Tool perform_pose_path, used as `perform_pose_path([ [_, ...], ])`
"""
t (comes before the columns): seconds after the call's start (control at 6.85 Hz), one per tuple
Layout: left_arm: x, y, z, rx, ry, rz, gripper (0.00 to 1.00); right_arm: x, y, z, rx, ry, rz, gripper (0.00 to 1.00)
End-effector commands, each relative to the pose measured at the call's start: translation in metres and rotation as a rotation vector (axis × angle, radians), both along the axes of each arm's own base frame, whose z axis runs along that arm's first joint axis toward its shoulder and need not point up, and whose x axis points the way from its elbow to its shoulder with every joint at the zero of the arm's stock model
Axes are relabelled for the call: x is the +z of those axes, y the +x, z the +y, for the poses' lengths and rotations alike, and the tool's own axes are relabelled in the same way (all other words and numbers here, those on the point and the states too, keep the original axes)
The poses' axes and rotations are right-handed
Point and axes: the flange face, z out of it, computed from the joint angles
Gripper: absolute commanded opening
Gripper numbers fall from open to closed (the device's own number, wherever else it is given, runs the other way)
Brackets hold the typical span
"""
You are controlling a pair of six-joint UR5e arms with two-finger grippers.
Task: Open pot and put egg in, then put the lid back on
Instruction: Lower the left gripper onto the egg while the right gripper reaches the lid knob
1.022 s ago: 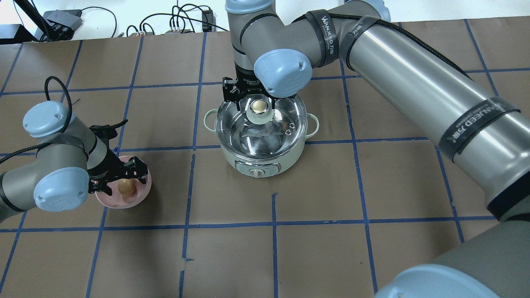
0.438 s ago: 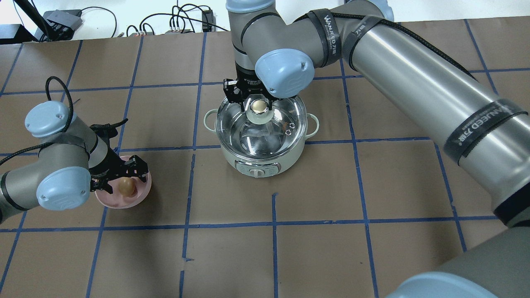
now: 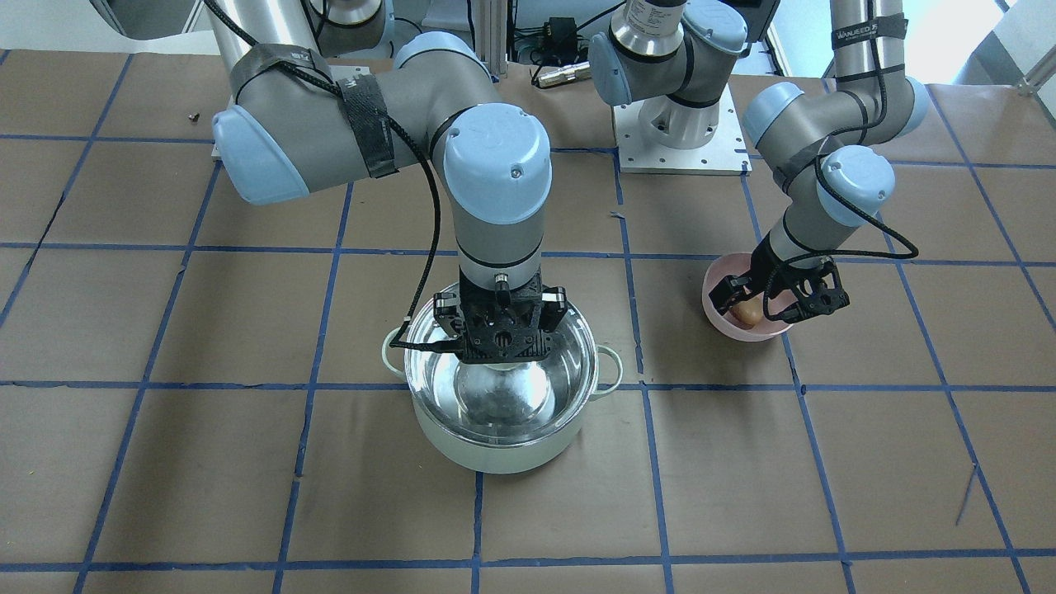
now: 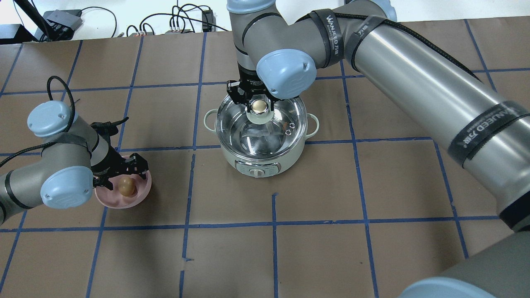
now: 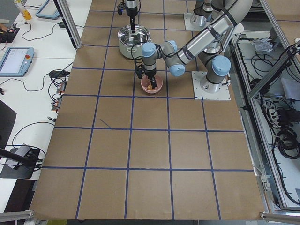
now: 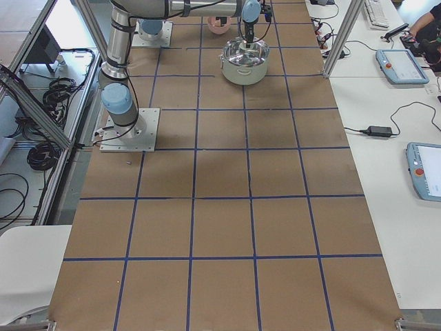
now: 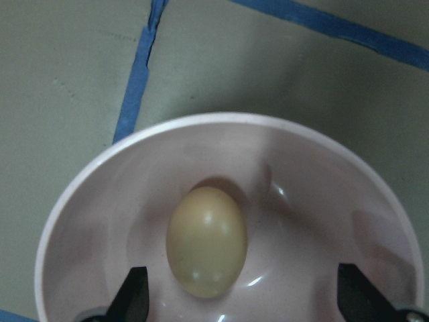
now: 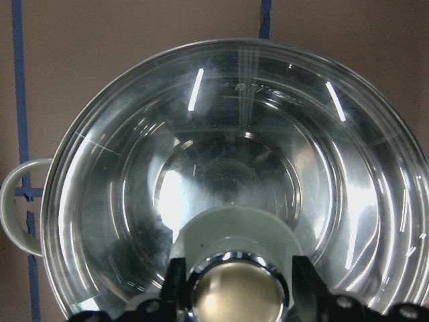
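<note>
Pot (image 4: 232, 157) stands mid-surface, well in from every edge. Lid (image 4: 275, 128) sits level on its rim, so the pot is closed.

Right arm comes down from above the pot. Right pincer (image 8: 240, 288) is narrowed onto the lid's knob (image 4: 259, 106), with one finger against each side of its cream collar. The wrist view shows steel pot wall through the glass, with nothing lying inside.

Egg (image 7: 206, 241) lies in a pink bowl (image 4: 143, 188), off toward the surface's end on the robot's left and well apart from the pot.

Left pincer (image 7: 241, 305) is spread wide and holds nothing. Its fingertips (image 7: 134, 298) are down inside the bowl, one on each side of the egg. The egg is nearer one tip than the other, and no contact shows.
</note>
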Motion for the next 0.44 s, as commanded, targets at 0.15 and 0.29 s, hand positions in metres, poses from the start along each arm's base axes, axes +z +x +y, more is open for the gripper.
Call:
perform_pose_path([
  [0.15, -0.007, 0.012, 0.002, 0.021, -0.005, 0.001, 0.99, -0.002, -0.002, -0.001, -0.001, -0.005, 0.016, 0.27],
  [0.29, -0.008, 0.016, 0.003, 0.011, -0.003, 0.005, 0.99, 0.000, -0.002, -0.001, -0.001, -0.007, 0.015, 0.27],
])
